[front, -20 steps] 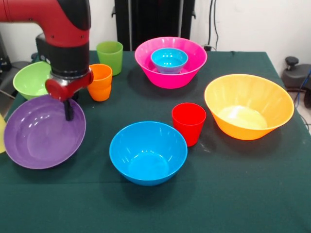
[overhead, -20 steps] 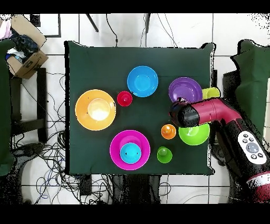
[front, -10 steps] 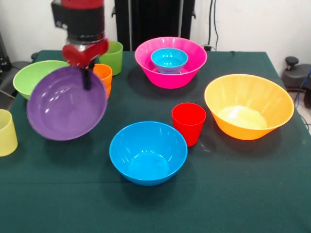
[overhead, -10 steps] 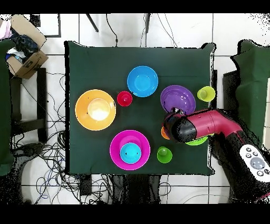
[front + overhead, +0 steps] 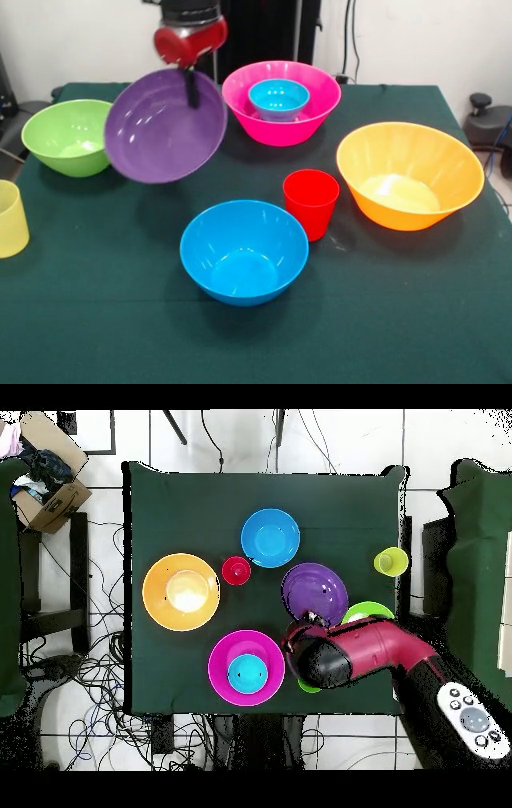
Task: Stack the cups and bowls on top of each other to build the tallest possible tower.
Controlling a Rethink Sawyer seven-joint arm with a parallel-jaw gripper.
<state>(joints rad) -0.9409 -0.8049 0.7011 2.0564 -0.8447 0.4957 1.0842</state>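
6 bowls and 2 visible cups share the dark green table. At the far left edge of the front view stands the pale yellow cup, near side. Behind it, the lime green bowl rests upright on the cloth. Right of that, the purple bowl hangs in the air, tipped so its hollow faces the camera; the gripper has closed on its upper rim, 1 dark finger lying inside the bowl. Below and to the right, the large blue bowl sits near the front. The pink bowl stands at the far side with the small blue bowl nested inside it. Just right of the large blue one stands the red cup. Farthest right is the orange bowl.
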